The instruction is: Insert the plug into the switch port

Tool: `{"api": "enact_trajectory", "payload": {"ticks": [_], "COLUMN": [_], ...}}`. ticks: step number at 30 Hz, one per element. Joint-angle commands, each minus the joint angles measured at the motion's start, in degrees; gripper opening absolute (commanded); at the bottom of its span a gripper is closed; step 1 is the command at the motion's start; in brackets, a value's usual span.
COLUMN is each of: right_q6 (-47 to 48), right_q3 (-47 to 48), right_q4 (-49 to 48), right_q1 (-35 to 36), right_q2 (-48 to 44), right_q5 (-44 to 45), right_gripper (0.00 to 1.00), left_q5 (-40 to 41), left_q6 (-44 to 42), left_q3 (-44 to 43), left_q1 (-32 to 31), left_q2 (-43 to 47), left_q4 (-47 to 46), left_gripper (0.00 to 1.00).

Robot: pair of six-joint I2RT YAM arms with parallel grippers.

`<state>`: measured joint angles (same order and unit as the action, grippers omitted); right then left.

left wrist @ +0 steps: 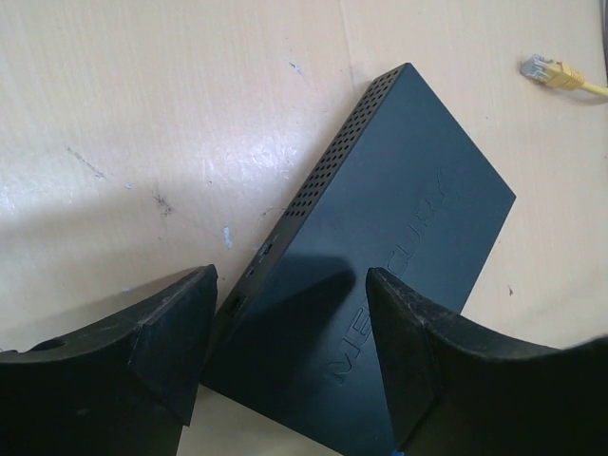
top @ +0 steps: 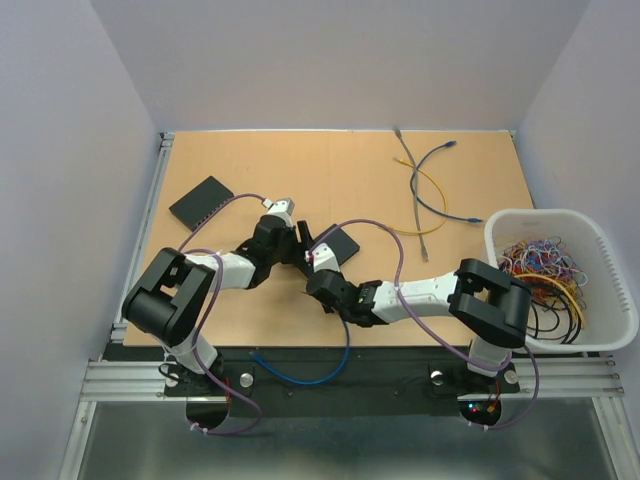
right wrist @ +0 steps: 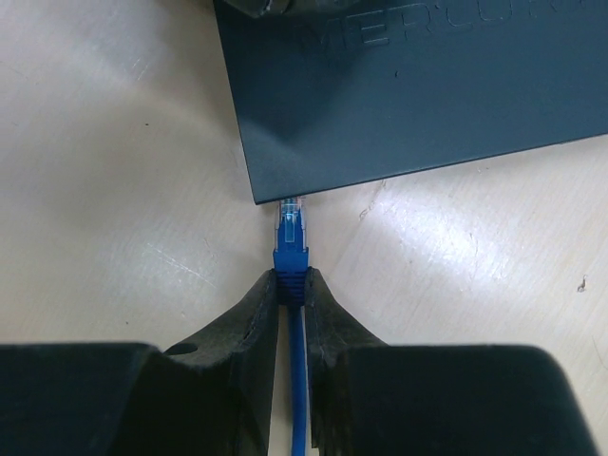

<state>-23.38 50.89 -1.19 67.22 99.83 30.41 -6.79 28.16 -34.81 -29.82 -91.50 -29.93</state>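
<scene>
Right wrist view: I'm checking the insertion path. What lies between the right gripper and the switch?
Only the blue plug, pinched by the right gripper, its clear tip at the edge of the switch. The right wrist view shows this.

1. Your left hand (left wrist: pixel 290 285) is holding its two black fingers (left wrist: pixel 171 332) wide apart along the bottom edge.
2. A dark switch (left wrist: pixel 399 199) is lying flat on the desk (left wrist: pixel 142 114), running diagonally up from between those fingers. Its vented side with the small ports is facing left, and embossed lettering is showing on top.
3. A yellow cable (left wrist: pixel 579 81) is resting at the top right, its connector end pointing left, apart from the switch.
</scene>
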Motion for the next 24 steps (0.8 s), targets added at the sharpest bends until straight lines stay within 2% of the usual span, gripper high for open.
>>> {"api": "enact_trajectory", "payload": {"ticks": [1, 17, 24], "right_q6": [0.6, 4.3, 8.5], "right_q3": [2.6, 3.1, 1.1], "right_q4": [-1.4, -2.1, -5.5], "right_q1": [0.5, 0.4, 0.4], "right_q2": [0.6, -0.4, -2.0], "right_q5": [0.0, 0.2, -4.3], "right_gripper": [0.00, 0.00, 0.00], "left_q5": [-1.7, -2.4, -1.6], "left_q6": [0.8, 3.5, 4.3], "left_q3": [2.0, 7.6, 10.0], "left_q1": [-1.2, -3.2, -5.0], "left_q2": [-0.4, 1.1, 3.6], "left_q4": [-0.2, -3.1, -3.5], "left_gripper": [0.74, 0.74, 0.73]}}
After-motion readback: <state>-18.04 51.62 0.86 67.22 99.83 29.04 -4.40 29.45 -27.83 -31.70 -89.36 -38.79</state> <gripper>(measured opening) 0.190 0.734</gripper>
